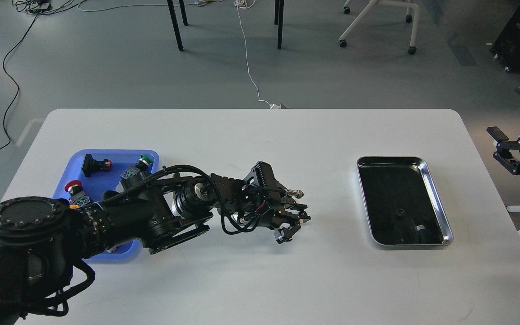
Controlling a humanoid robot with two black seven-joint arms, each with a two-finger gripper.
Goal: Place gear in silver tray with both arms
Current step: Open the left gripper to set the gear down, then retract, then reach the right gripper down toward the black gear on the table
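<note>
Left gripper (294, 225): hung low over the white table (251, 280) near its middle, fingers pointing toward the right side; they looked drawn close together, but I could not tell whether a small part sat between them.
Silver tray (426, 174): lay on the right part of the table, well apart from the left gripper, off to its right; its long axis ran from the near edge toward the far edge.
Tray contents: dark bottom with reflections; I could not tell if anything lay in it.
Right gripper (503, 151): hovered just off the table's right edge, beyond the tray, fingers spread apart and holding nothing.
Nearer arm: the left gripper stood closer to the tray than the right.
Blue tray (106, 155): on the left, under the left arm, with push-button parts (97, 164) in it.
Likely step: the left gripper would need to travel rightward across bare table to reach the tray.
</note>
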